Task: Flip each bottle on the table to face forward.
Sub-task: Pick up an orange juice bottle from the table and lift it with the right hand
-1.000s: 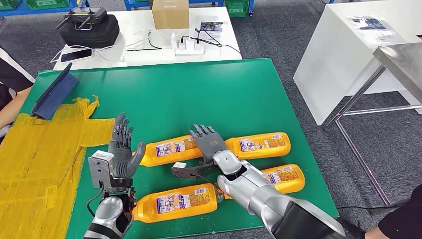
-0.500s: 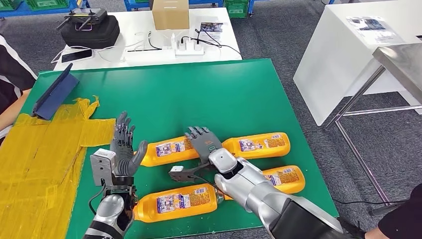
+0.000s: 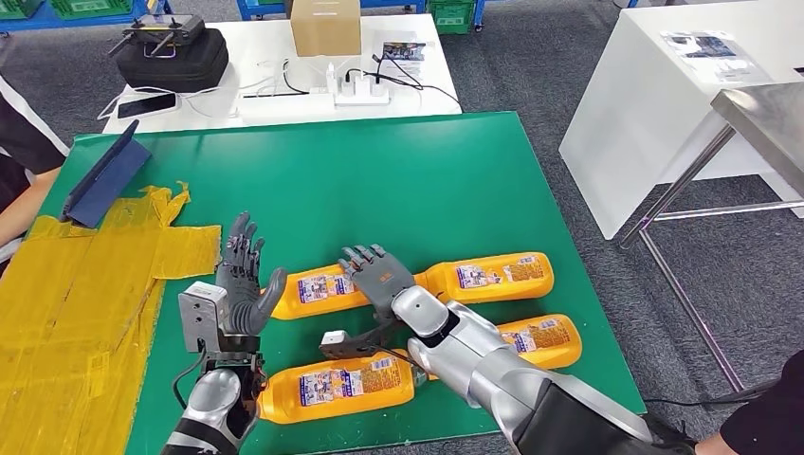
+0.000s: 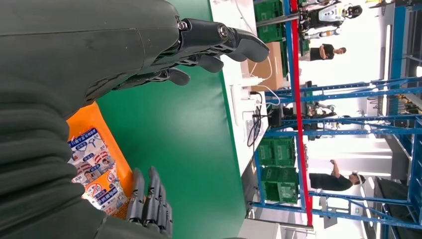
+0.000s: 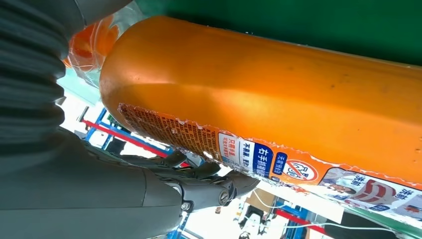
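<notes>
Several orange bottles with printed labels lie on their sides on the green table. Two lie in a far row and two in a near row. My right hand lies palm down with its fingers spread over the far-left bottle, near its base end. My left hand stands upright and open just left of that bottle's neck, holding nothing. The left wrist view looks past the left fingers at the bottle's label.
Yellow tape covers the table's left part, with a blue folder propped at its far end. A person's arm shows at the left edge. A white table with a box and cables stands behind.
My right hand has slid left along the far-left bottle, toward my left hand. My left hand has shifted slightly right and stays open.
</notes>
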### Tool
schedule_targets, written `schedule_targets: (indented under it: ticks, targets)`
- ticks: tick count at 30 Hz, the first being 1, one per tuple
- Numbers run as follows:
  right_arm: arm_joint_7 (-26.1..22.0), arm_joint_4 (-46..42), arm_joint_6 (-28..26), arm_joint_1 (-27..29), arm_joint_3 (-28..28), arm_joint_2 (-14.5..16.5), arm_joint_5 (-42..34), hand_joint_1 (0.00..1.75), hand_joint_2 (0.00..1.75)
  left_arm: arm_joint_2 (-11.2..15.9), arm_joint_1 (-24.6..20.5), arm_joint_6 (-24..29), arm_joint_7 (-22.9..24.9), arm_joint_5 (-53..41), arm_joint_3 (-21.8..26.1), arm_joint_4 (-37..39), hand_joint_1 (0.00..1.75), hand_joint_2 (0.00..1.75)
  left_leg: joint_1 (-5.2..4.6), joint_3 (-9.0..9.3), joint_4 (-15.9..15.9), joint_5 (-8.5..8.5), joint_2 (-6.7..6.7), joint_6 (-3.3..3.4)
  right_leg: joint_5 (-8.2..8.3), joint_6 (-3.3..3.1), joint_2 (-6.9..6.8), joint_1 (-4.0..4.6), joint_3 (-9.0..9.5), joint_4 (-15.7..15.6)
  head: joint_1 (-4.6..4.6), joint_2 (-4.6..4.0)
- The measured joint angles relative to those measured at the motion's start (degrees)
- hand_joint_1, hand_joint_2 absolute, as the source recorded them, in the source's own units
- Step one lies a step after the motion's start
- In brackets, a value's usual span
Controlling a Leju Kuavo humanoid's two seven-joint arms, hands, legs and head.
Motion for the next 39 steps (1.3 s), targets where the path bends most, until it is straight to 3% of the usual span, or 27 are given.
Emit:
schedule_targets:
  ticks: [7,8,11,12,16,22,39]
  targets:
    - [-2.1,0.0,-0.6,0.0,-0.1,-0.1,-2.5,0.03,1.75,-0.1,-0.2,-0.2,0.0,0.0,-0.3,0.4,0.00,1.75,0.00,-0.01,0.0,0.00,0.00,0.00,0.00,0.00,0.00,0.00,-0.03,0.0,0.00,0.00]
    - [-3.3,0.1,-0.9,0.1,-0.5,-0.1,-3.8,0.18,1.75,-0.1,-0.3,-0.4,-0.1,0.0,-0.5,0.5,0.00,1.75,0.00,-0.02,0.0,0.00,0.00,0.00,0.00,0.00,0.00,0.00,-0.04,0.0,0.00,0.00]
    - [-6.6,0.1,-0.8,0.4,-2.2,-0.3,-8.0,1.11,1.75,-0.1,-0.5,-0.6,-0.2,0.2,-1.0,1.0,0.00,1.75,0.00,-0.07,0.0,0.00,-0.01,0.00,0.00,0.00,0.00,-0.01,-0.08,0.0,0.00,0.00]
    - [-7.3,0.2,-0.5,0.5,-2.9,-0.4,-9.2,1.32,1.75,-0.1,-0.6,-0.7,-0.2,0.2,-1.2,1.1,0.00,1.75,0.00,-0.08,0.0,0.00,-0.02,0.01,0.00,0.00,0.00,-0.01,-0.09,0.0,0.00,0.00]
    - [-8.3,0.4,0.8,1.0,-5.6,-1.0,-12.0,1.64,1.75,-0.1,-1.0,-1.0,-0.4,0.3,-1.7,1.4,0.00,1.75,0.00,-0.12,0.0,0.01,-0.05,0.01,0.00,0.00,-0.01,-0.02,-0.11,0.0,-0.01,0.00]
    - [-6.3,0.6,2.7,1.2,-7.3,-1.7,-11.6,1.72,1.75,-0.1,-1.1,-1.2,-0.6,0.3,-2.4,1.5,0.00,1.75,0.00,-0.11,0.0,0.00,-0.06,0.01,0.00,0.00,-0.01,-0.02,-0.10,0.0,-0.01,0.00]
    - [0.6,0.5,6.2,0.9,-6.8,-1.8,-6.7,1.72,1.75,-0.1,-1.1,-1.7,-0.6,1.0,-3.3,0.8,0.00,1.75,-0.01,0.29,0.0,-0.03,-0.12,0.02,-0.05,0.00,-0.02,-0.03,-0.24,0.0,-0.02,0.00]
